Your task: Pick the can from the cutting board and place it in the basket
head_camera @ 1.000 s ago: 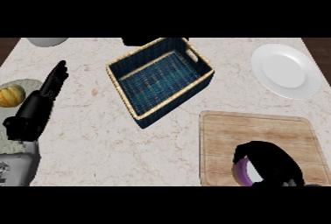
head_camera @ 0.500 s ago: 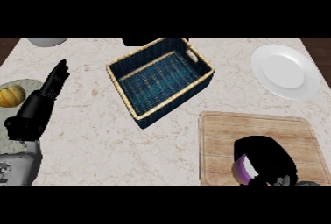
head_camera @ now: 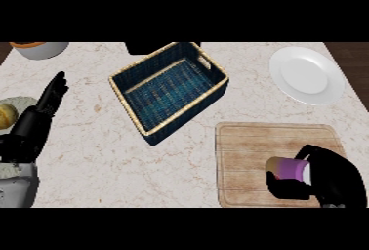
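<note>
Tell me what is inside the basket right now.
The basket holds nothing visible: only its dark blue woven floor shows. The can lies on the cutting board, with the right hand curled round it, partly hiding it.

Marble counter (head_camera: pixel 93 161) bears basket (head_camera: pixel 169 92), cutting board (head_camera: pixel 249 146), plate (head_camera: pixel 306 75) (white).

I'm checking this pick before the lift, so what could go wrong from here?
The can lies on its side on the cutting board, with the right robot hand curled round one end only; it might tilt or slip when lifted. The basket sits at an angle with raised walls, so a low carry could catch its near rim.
</note>
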### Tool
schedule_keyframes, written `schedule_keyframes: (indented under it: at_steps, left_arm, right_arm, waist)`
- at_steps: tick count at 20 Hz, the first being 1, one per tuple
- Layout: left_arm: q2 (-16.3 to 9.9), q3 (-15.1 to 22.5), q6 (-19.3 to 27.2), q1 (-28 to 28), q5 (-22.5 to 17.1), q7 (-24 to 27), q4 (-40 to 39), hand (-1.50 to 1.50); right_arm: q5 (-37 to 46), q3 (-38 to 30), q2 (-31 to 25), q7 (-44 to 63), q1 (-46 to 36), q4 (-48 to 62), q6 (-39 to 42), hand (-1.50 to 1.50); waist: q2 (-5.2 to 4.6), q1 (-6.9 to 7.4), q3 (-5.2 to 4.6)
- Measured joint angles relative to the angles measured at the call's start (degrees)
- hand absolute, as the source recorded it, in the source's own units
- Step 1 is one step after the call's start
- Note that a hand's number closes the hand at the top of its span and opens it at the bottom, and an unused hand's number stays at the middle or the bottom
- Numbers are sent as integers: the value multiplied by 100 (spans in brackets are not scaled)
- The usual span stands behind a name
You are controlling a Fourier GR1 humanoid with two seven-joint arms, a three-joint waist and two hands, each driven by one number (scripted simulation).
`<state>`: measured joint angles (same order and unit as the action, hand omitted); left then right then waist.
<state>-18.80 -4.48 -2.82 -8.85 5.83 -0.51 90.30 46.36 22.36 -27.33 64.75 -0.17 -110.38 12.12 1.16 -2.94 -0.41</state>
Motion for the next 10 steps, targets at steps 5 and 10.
schedule_keyframes:
  at_steps: [5, 10]
  left_arm:
    - [13, 11, -17, -8, 5, 10, -40, 0]
    - [51, 66, -42, -132, 16, 29, -73, 0]
  right_arm:
    - [1111, -436, 259, 279, -339, -895, -299, 150]
    - [1924, -679, 824, 233, -1179, -1823, -495, 150]
  waist:
    - [-8, 34, 5]
    - [-32, 165, 10]
